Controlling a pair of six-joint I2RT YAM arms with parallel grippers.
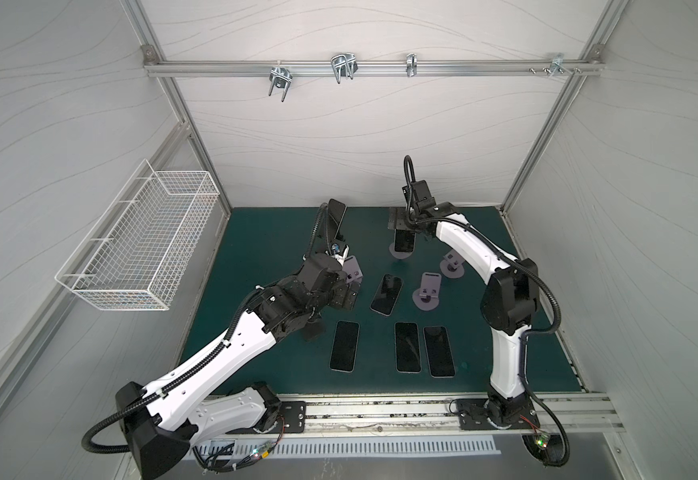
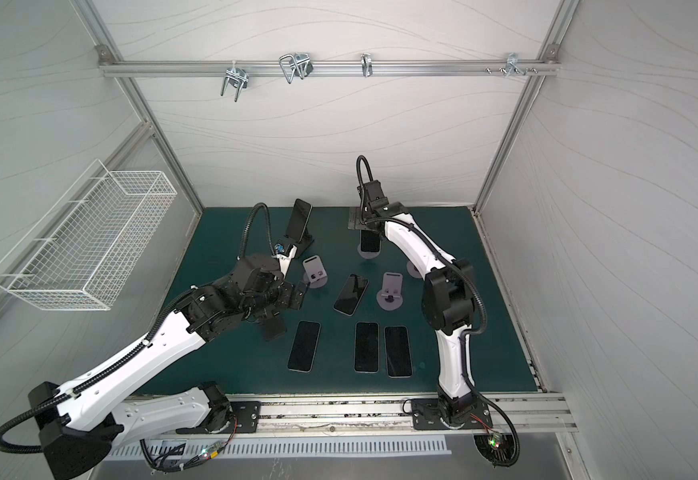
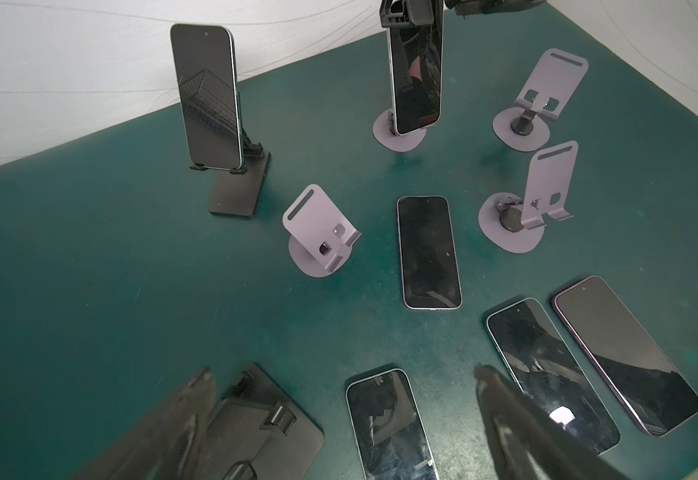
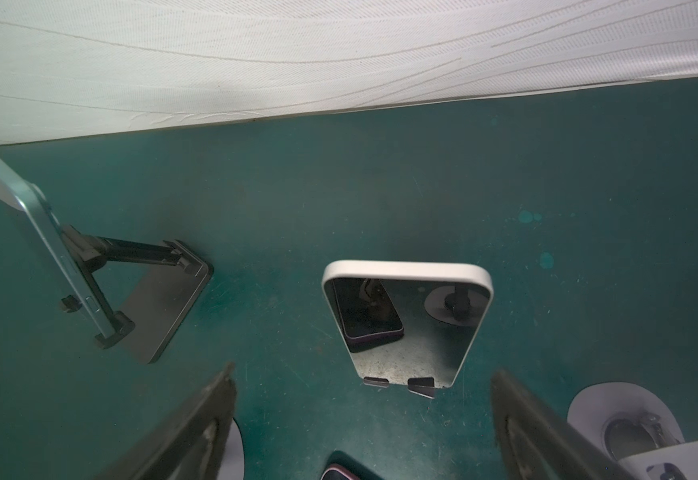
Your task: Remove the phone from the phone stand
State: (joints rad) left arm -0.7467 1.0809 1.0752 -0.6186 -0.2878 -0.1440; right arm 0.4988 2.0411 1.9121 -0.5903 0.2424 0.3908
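Four flat, dark-screened phones lie face up on the green-matted table, and three lilac round-based metal stands plus a folded black stand are empty, so most of the job looks done. Two phones are left to remove.

One is the pale-edged phone propped upright on a lilac round-based stand at the back middle of the table. The right pincer hangs just above and behind it. Its jaws are spread wide to either side and touch nothing, so this looks like the approach before the grasp.

The other is a blue-edged phone on a black rectangular stand at the back left, with nothing near it.

The left pincer hovers low near the front left, its jaws spread and holding nothing.
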